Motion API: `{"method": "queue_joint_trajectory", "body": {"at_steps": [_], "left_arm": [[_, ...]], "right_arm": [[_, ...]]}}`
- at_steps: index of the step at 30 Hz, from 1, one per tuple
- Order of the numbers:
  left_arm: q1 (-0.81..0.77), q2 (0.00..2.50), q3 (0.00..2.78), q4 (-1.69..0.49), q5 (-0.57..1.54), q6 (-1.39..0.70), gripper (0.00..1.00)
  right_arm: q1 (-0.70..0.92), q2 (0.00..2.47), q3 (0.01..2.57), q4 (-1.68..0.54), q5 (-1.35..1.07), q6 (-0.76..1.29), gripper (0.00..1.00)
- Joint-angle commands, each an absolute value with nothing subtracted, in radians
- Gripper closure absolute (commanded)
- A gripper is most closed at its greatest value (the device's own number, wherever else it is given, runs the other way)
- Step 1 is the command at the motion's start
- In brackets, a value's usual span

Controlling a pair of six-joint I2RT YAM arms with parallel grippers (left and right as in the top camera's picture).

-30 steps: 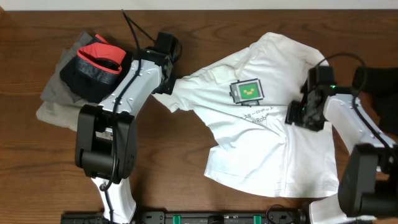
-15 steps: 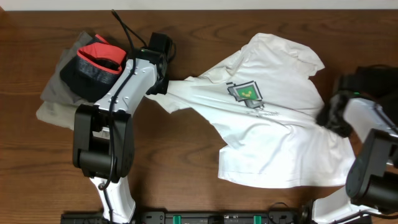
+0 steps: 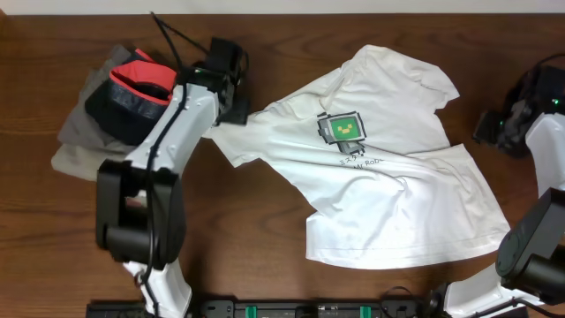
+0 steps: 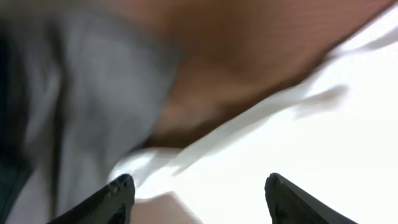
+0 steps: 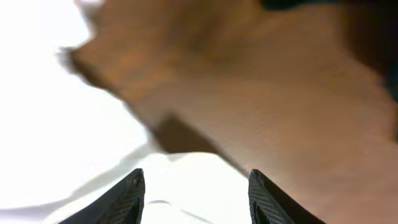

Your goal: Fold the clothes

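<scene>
The overhead view is sharp and evenly lit from above, with the white T-shirt (image 3: 388,177) nearly washed out against the dark tabletop (image 3: 265,238) and only soft, short shadows along its hems. Both wrist views are badly blurred. The fabric there glares blank white, the wood grain is smeared, and only the dark fingertips (image 4: 118,199) (image 5: 127,193) keep rough outlines.

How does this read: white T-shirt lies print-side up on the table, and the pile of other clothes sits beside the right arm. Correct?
Not quite. The pile of other clothes sits beside the left arm, not the right, at the left end of the table; the overhead view shows it. The white T-shirt does lie print-side up on the table.
</scene>
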State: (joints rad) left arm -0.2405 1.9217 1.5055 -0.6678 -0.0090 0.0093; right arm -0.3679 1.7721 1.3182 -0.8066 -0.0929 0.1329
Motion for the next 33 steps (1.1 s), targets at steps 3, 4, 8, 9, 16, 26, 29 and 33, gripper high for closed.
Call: {"method": "queue_joint_trajectory", "body": {"at_steps": [3,4,8,9,16,26,29,33], "left_arm": [[-0.295,1.883,1.531,-0.514,0.359,0.120,0.32],[-0.309,1.897,1.531,-0.490,0.358,0.133,0.32],[-0.362,1.991,1.531,-0.403,0.358,0.223,0.31],[-0.373,2.016,1.531,-0.381,0.358,0.247,0.32],[-0.427,2.106,1.531,-0.272,0.347,0.310,0.32],[-0.461,2.170,1.531,-0.212,0.347,0.404,0.42],[-0.463,2.184,1.531,-0.209,0.348,0.404,0.43],[-0.463,2.185,1.531,-0.186,0.348,0.404,0.50]], "right_arm": [[-0.352,1.771,1.332,-0.860,-0.344,0.118,0.44],[-0.348,1.771,1.331,-0.869,-0.344,0.118,0.44],[-0.322,1.771,1.331,-0.894,-0.344,0.118,0.43],[-0.313,1.771,1.331,-0.894,-0.344,0.118,0.43],[-0.260,1.771,1.331,-0.894,-0.337,0.118,0.42],[-0.208,1.771,1.331,-0.902,-0.309,0.118,0.41],[-0.202,1.771,1.329,-0.913,-0.292,0.118,0.41],[-0.202,1.771,1.329,-0.915,-0.274,0.118,0.41]]}}
